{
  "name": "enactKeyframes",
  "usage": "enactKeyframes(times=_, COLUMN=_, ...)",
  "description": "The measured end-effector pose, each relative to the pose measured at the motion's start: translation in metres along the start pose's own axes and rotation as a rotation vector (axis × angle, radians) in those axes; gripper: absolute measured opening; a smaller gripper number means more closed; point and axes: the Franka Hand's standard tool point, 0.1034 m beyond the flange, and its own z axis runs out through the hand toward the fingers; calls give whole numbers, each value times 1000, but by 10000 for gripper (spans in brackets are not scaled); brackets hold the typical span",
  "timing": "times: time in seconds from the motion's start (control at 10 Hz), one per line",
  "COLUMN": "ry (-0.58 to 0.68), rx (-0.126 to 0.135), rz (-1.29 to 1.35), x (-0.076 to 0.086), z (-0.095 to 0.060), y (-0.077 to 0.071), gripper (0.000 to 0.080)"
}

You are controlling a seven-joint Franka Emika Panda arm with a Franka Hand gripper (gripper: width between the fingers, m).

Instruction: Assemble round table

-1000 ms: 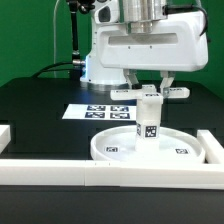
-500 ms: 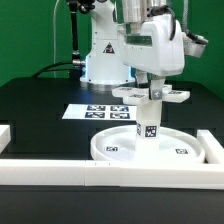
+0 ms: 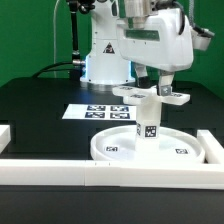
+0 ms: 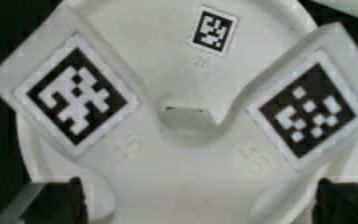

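The large round disc (image 3: pixel 112 148) lies on the black table near the front rail. The short marked leg (image 3: pixel 147 124) stands upright at its middle, and the cross-shaped foot (image 3: pixel 176 97) sits on top of the leg. My gripper (image 3: pixel 153 90) hangs straight over the foot, open, with a finger on either side of its hub. In the wrist view the foot (image 4: pixel 176 110) fills the picture with its square markers. The dark fingers (image 4: pixel 51 205) stand wide at the two corners of that picture, and the gripper (image 4: pixel 197 208) has only the foot's white plastic between its tips.
The marker board (image 3: pixel 92 112) lies behind the disc. White border rails run along the front (image 3: pixel 60 170), on the exterior view's right (image 3: pixel 212 148) and left (image 3: pixel 5 132). The arm's white base (image 3: pixel 100 60) stands at the back.
The wrist turned, twisting the foot on the leg. Since then the jaws have spread apart and let go of the foot.
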Motion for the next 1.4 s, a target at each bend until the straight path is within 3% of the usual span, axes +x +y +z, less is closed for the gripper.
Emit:
enactKeyframes(times=0.2, ry=-14, rx=1, rz=-55, x=-4, z=-16, y=-6, gripper=648)
enactKeyframes(times=0.5, ry=-9, rx=-3, rz=-136, x=-5, z=-11, y=-6, gripper=649)
enactKeyframes(times=0.9, ry=16, rx=-29, rz=-725, x=-16, z=-8, y=-8, gripper=649)
enactKeyframes(times=1.4, ry=11, rx=-30, rz=-1105, x=-12, z=-9, y=-8, gripper=649)
